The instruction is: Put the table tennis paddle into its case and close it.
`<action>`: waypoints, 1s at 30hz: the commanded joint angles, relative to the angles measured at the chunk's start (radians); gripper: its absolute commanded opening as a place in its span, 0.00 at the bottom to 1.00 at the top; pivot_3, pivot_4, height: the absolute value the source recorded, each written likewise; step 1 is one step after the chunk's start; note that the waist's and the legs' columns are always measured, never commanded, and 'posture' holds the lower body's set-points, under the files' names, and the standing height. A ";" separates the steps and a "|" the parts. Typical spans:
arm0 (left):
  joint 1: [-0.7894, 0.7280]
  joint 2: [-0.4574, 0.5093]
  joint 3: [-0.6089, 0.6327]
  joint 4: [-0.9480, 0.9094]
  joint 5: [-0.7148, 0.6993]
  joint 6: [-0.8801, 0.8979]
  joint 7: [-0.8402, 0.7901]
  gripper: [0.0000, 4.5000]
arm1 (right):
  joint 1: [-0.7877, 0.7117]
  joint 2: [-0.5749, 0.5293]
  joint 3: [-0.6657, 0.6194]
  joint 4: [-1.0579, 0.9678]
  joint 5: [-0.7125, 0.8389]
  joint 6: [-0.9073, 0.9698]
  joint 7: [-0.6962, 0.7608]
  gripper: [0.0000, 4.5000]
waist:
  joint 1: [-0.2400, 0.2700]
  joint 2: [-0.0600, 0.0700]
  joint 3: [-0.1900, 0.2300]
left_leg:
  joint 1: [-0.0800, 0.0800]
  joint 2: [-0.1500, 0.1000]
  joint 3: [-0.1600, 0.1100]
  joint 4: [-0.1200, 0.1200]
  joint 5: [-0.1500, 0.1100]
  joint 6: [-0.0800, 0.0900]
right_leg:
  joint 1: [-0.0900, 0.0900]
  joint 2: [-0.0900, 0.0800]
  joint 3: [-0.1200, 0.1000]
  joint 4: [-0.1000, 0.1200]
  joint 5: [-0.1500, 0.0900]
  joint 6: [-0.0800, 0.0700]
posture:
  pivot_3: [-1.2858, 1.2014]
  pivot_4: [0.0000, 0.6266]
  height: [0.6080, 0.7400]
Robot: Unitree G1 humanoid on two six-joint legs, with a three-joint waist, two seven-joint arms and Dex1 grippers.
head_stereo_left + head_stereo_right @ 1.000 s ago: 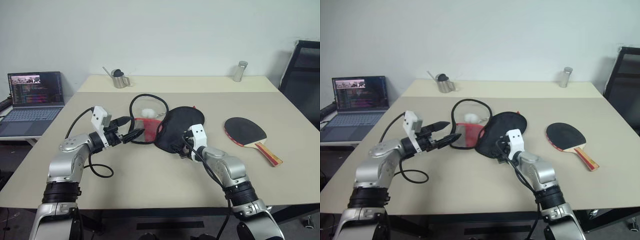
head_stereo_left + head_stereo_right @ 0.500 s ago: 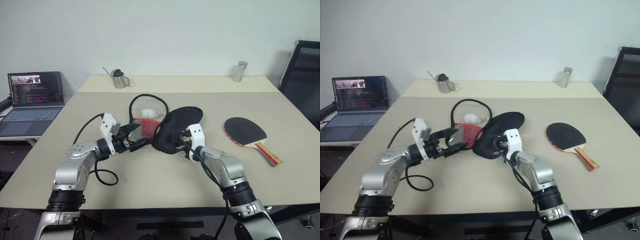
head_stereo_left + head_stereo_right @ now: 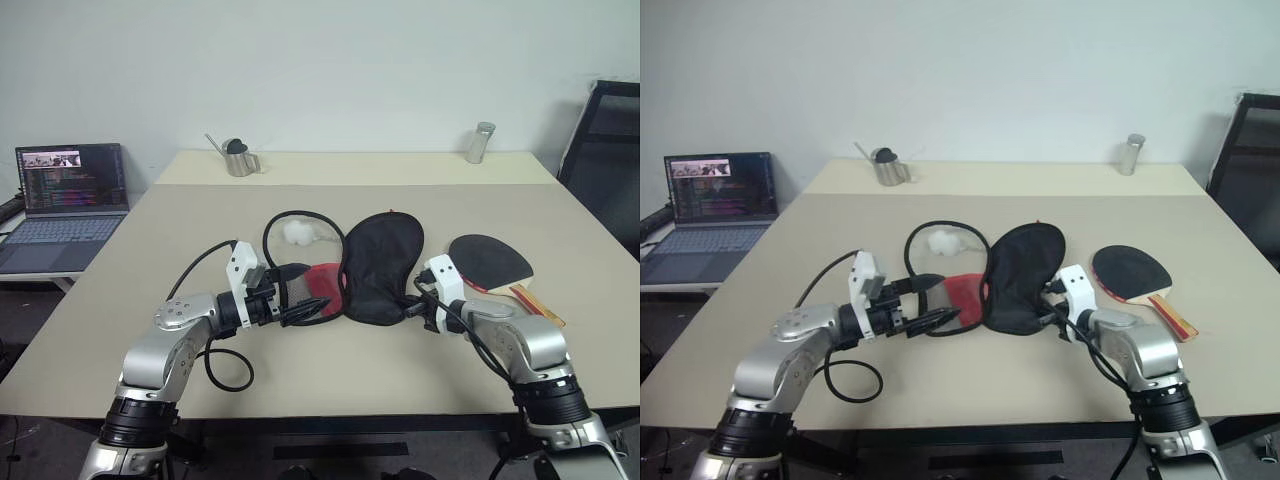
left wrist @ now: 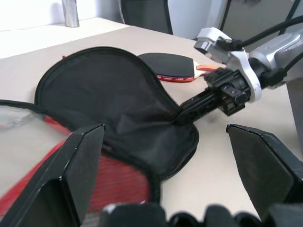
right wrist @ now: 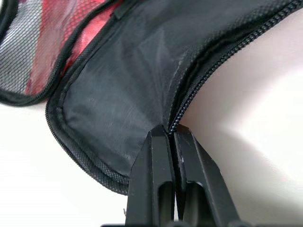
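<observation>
The case (image 3: 382,268) lies open at the table's middle, its black flap (image 4: 109,94) spread to the right and its red mesh half (image 3: 318,287) to the left. My right gripper (image 5: 170,135) is shut on the flap's zipper edge (image 3: 408,306) at the near right corner. My left gripper (image 3: 312,308) is open, level, its fingers (image 4: 83,161) either side of the red half's near edge. To the right of the case, the table tennis paddle (image 3: 488,261) lies flat with its black face up and its wooden handle (image 3: 538,308) pointing to the near right.
A black loop (image 3: 272,232) rims the case's clear and red mesh half, with a white lump (image 3: 299,231) within it. At the table's back stand a metal can (image 3: 239,159) and a metal cylinder (image 3: 480,142). A laptop (image 3: 68,193) sits at the left and a black chair (image 3: 606,140) at the right.
My right gripper shut on the flap's edge and drew it right, toward the paddle, spreading the case. My left gripper moved right to the red half and stayed open.
</observation>
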 commanded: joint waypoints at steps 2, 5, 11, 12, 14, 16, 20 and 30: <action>-0.021 0.003 -0.007 -0.016 -0.008 -0.016 -0.020 1.00 | -0.017 -0.079 -0.048 -0.003 0.012 0.002 0.049 0.00 | 0.000 0.000 0.000 | 0.000 0.000 0.000 0.000 0.000 0.000 | 0.000 0.000 0.000 0.000 0.000 0.000 | 0.52 0.24 1.00; -0.024 -0.001 -0.011 -0.006 -0.004 -0.023 -0.024 1.00 | -0.024 -0.124 -0.062 0.018 0.017 0.004 0.072 0.00 | 0.001 0.000 0.000 | 0.000 0.000 0.000 0.000 0.000 0.000 | 0.000 0.000 0.000 0.000 0.000 0.000 | 0.52 0.24 1.00; -0.021 -0.008 -0.018 0.028 0.007 -0.058 -0.039 1.00 | -0.023 -0.183 -0.073 0.037 0.021 0.001 0.106 0.00 | 0.003 0.000 0.000 | 0.000 0.000 0.001 0.000 0.000 0.000 | 0.000 0.000 0.000 0.000 0.000 0.000 | 0.52 0.24 1.00; -0.018 -0.008 -0.018 0.038 0.009 -0.069 -0.045 1.00 | -0.021 -0.188 -0.074 0.038 0.021 0.002 0.110 0.00 | 0.003 0.000 0.000 | 0.000 0.000 0.002 0.000 0.000 0.000 | 0.000 0.000 0.000 0.000 0.000 0.000 | 0.52 0.24 1.00; -0.016 -0.008 -0.019 0.056 0.013 -0.086 -0.053 1.00 | -0.022 -0.192 -0.073 0.040 0.021 0.003 0.114 0.00 | 0.004 0.000 0.000 | 0.000 0.000 0.002 0.000 0.000 0.000 | 0.000 0.000 0.000 0.000 0.000 0.000 | 0.52 0.24 1.00; -0.016 -0.009 -0.019 0.070 0.015 -0.099 -0.060 1.00 | -0.025 -0.192 -0.071 0.043 0.018 0.000 0.116 0.00 | 0.005 0.000 0.000 | 0.000 0.000 0.002 0.000 0.000 0.000 | 0.000 0.000 -0.001 0.000 0.000 0.000 | 0.52 0.24 1.00; -0.016 -0.013 -0.021 0.089 0.021 -0.121 -0.070 1.00 | -0.035 -0.181 -0.082 0.057 0.023 0.007 0.108 0.00 | 0.006 0.000 0.000 | 0.000 0.000 0.002 0.000 0.000 0.000 | 0.000 0.000 -0.001 -0.001 0.000 0.000 | 0.52 0.24 1.00; -0.008 -0.024 -0.020 0.092 0.030 -0.136 -0.066 1.00 | -0.041 -0.181 -0.128 0.059 0.016 -0.008 0.059 0.58 | 0.006 0.000 0.000 | 0.000 0.000 0.002 0.000 0.000 0.000 | 0.000 0.000 -0.001 0.000 0.000 0.000 | 0.52 0.24 1.00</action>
